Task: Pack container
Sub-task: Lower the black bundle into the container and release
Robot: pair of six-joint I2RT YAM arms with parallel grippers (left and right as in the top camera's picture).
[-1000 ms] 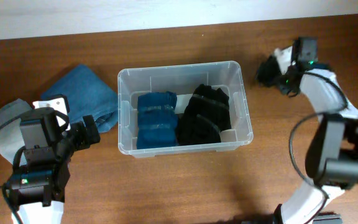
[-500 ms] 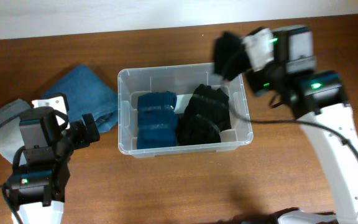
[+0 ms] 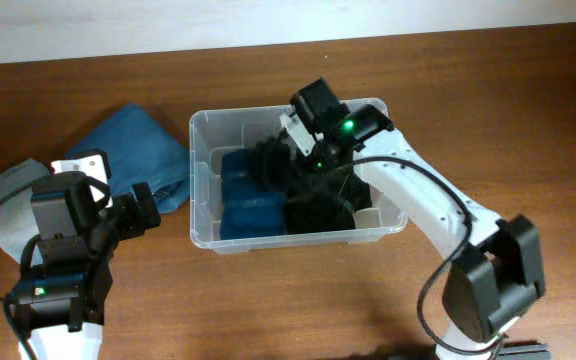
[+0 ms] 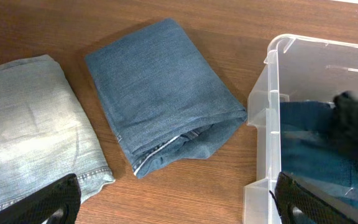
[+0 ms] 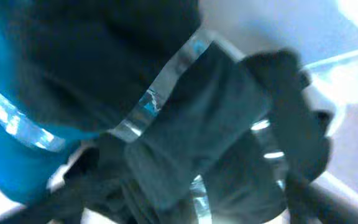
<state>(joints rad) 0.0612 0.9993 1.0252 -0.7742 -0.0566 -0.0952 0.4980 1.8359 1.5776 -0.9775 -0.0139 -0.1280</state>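
Note:
The clear container (image 3: 200, 180) stands mid-table and holds a folded blue cloth (image 3: 248, 215) on its left and black cloths (image 3: 333, 205) on its right. My right gripper (image 3: 280, 152) reaches into it from the back rim. Its jaws look spread, with a black garment (image 3: 268, 165) bunched just below them over the blue cloth. The right wrist view is blurred; it shows the black garment (image 5: 229, 124) filling the space ahead and blue cloth (image 5: 17, 124) at the left. My left gripper (image 4: 179, 202) is open over bare wood beside the container (image 4: 272, 112).
A folded dark denim piece (image 3: 133, 150) (image 4: 160, 106) lies left of the container. A paler folded denim piece (image 3: 3, 200) (image 4: 30, 124) lies further left, near the table edge. The wall runs along the table's back edge.
My right arm swung from the far right of the table over the back rim into the container, carrying the black garment. Its jaws have spread. The left arm has not moved.

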